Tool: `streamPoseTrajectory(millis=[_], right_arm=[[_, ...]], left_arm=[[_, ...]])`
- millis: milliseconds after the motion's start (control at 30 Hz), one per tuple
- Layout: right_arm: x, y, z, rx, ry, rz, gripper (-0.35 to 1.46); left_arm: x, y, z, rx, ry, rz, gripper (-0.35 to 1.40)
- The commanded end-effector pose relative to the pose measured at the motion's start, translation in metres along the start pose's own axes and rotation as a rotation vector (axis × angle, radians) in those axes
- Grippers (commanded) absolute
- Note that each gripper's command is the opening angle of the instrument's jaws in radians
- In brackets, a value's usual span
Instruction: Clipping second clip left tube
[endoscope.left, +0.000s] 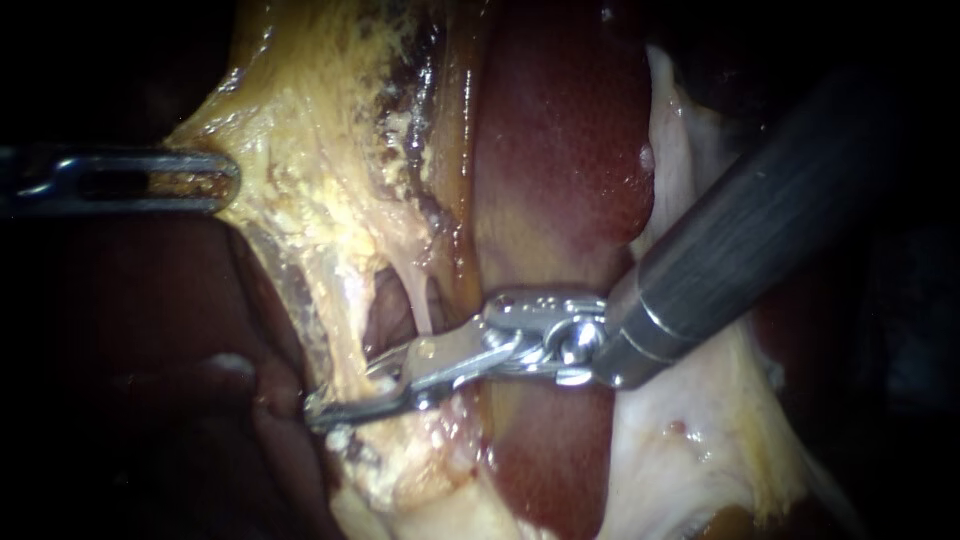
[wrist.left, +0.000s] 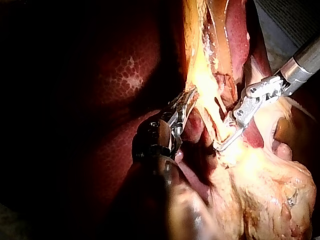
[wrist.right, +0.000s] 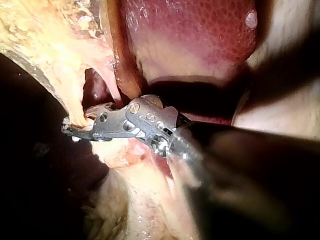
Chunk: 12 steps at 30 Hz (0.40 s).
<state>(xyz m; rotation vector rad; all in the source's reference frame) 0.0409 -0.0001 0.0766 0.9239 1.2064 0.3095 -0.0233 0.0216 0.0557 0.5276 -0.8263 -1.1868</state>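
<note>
My right instrument (endoscope.left: 335, 400) comes down from the upper right. Its long metal jaws converge around the left tube (endoscope.left: 325, 335), a yellowish strand, and touch it from both sides. A thinner pale tube (endoscope.left: 421, 300) runs just right of it, above the jaws. In the right wrist view the strand sits between the jaw tips of the right instrument (wrist.right: 70, 126). My left instrument (endoscope.left: 228, 182) enters from the left, its jaws shut on the edge of the yellow tissue (endoscope.left: 310, 180) and holding it taut. The left wrist view shows the left instrument (wrist.left: 185, 102) and the right instrument (wrist.left: 222, 142).
The dark red liver (endoscope.left: 560, 150) lies behind and right of the tubes, under the right shaft (endoscope.left: 760, 240). Pale membrane (endoscope.left: 690, 440) spreads below the shaft. Lumpy yellow fat (wrist.left: 270, 195) lies below the tubes in the left wrist view.
</note>
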Motion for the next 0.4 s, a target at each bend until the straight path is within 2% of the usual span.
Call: streamPoseTrajectory(millis=[33, 400], right_arm=[[-0.0001, 0.0, 0.0, -0.001, 0.001, 0.0, -0.35], [-0.0001, 0.0, 0.0, -0.001, 0.0, 0.0, -0.35]], left_arm=[[0.0, 0.0, 0.0, 0.0, 0.0, 0.0, -0.35], [0.0, 0.0, 0.0, 0.0, 0.0, 0.0, -0.35]])
